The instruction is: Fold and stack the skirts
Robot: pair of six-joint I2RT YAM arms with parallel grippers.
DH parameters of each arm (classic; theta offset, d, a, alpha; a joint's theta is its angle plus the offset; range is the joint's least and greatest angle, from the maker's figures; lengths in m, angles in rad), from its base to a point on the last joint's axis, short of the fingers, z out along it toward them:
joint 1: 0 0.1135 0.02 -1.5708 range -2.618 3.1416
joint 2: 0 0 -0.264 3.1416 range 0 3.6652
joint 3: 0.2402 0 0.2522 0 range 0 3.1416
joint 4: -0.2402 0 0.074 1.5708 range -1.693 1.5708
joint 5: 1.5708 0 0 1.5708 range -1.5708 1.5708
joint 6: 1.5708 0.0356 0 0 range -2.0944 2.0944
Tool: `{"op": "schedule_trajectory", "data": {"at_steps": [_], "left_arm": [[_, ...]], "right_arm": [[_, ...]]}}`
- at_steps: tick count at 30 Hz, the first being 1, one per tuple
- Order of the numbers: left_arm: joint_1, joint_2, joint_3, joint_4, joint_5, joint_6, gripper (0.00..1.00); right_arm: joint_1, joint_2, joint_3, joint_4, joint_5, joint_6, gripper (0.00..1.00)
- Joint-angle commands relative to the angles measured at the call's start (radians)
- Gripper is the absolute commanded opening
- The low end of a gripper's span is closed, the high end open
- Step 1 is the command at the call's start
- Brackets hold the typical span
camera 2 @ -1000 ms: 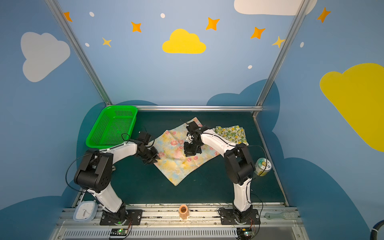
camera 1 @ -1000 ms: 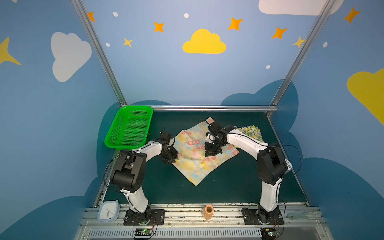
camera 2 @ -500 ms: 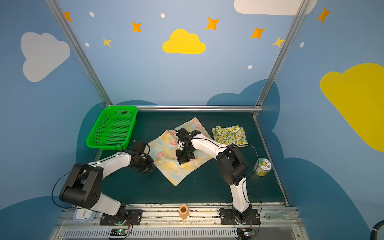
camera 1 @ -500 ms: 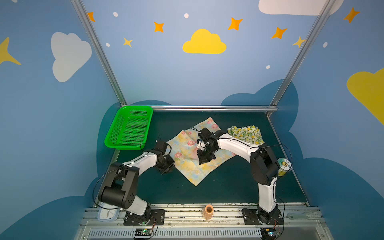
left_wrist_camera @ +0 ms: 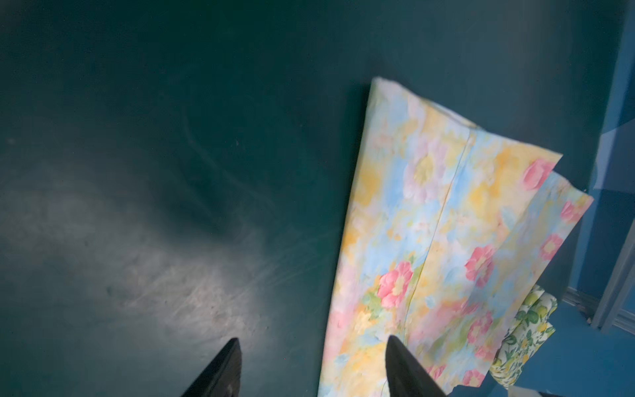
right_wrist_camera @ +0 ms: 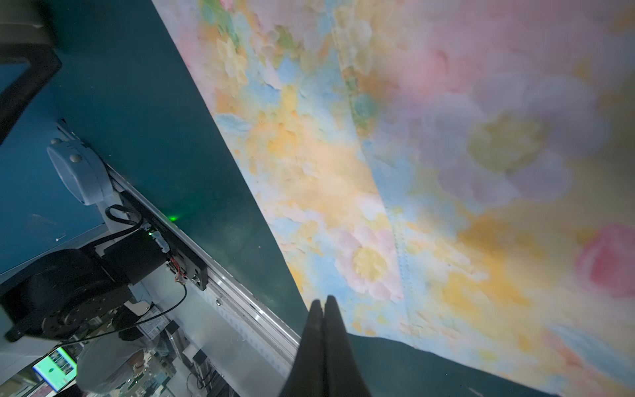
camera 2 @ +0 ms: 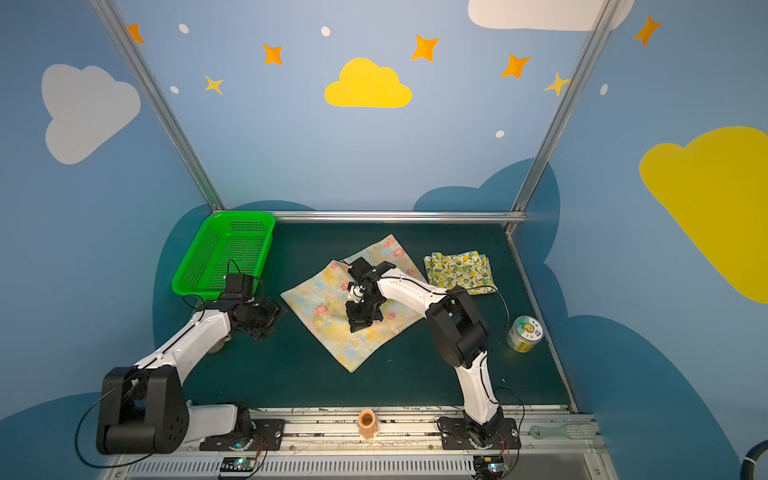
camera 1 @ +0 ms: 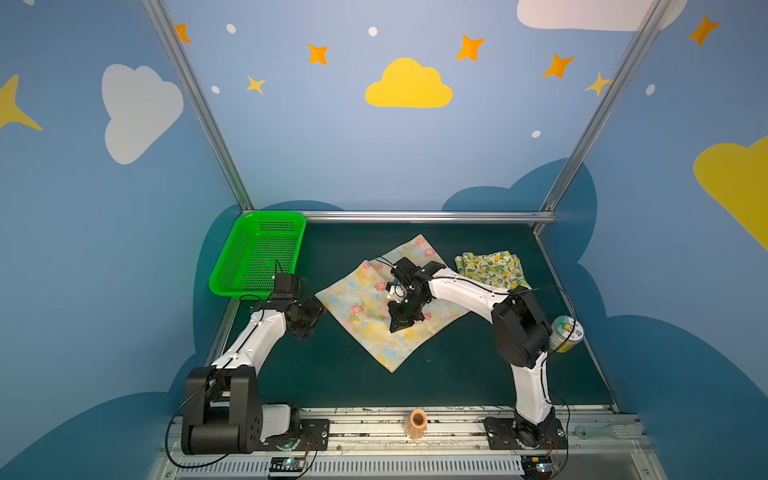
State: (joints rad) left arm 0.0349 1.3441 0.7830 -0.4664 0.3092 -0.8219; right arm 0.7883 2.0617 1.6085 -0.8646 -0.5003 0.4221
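- While the flowered skirt (camera 1: 365, 307) (camera 2: 328, 316) lies flat on the dark green table (camera 1: 457, 374) as a diamond, its top layer sits slightly offset from the layer beneath, as the left wrist view shows (left_wrist_camera: 429, 240).
- A straight seam line runs along its cloth, sharp in the left wrist view and blurred in the right wrist view (right_wrist_camera: 343, 172).
- The right gripper (camera 1: 395, 328) (camera 2: 355, 328) hangs over the middle of the flowered skirt.
- In the right wrist view its two tips are pressed together with no cloth seen between them (right_wrist_camera: 323, 299); whether they touch the skirt I cannot tell.
- The left gripper (camera 1: 309, 318) (left_wrist_camera: 312, 340) sits just beside the flowered skirt's left corner, over bare table, its fingers (left_wrist_camera: 395, 350) spread apart and holding nothing.
- The lemon skirt (camera 1: 490, 266) (camera 2: 459, 268) (left_wrist_camera: 525, 330) lies folded into a small rectangle just beside the flowered skirt's far right edge; the right arm hides whether the two touch.
- The skirts are side by side, not stacked.
- The green basket (camera 1: 232, 266) (camera 2: 195, 266) stands well apart from the flowered skirt, beyond its left corner at the table's back.
- A small can (camera 1: 565, 332) (camera 2: 523, 332) stands well to the right of the flowered skirt, at the table's edge.
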Motion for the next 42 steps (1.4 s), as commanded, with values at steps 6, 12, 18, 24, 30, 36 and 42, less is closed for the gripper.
{"op": "schedule_trajectory", "data": {"at_steps": [6,12,18,24,30,36,42], "left_arm": [[0.023,0.163,0.063,0.191,0.021,0.027,0.59],[0.023,0.267,0.109,0.248,-0.033,0.045,0.56],[0.023,0.358,0.152,0.277,-0.067,0.067,0.51],[0.024,0.387,0.171,0.255,-0.090,0.074,0.50],[0.024,0.356,0.170,0.196,-0.168,0.099,0.49],[0.021,0.358,0.170,0.193,-0.180,0.104,0.48],[-0.003,0.385,0.186,0.197,-0.195,0.113,0.45]], "right_arm": [[-0.031,0.037,0.043,-0.006,-0.072,-0.002,0.00],[-0.067,0.052,0.055,-0.022,-0.097,-0.005,0.00],[-0.099,0.064,0.071,-0.036,-0.111,-0.007,0.00],[-0.111,0.073,0.088,-0.051,-0.116,-0.011,0.00],[-0.115,0.077,0.093,-0.053,-0.122,-0.012,0.00],[-0.116,0.077,0.087,-0.053,-0.122,-0.011,0.00],[-0.116,0.070,0.080,-0.051,-0.118,-0.008,0.00]]}}
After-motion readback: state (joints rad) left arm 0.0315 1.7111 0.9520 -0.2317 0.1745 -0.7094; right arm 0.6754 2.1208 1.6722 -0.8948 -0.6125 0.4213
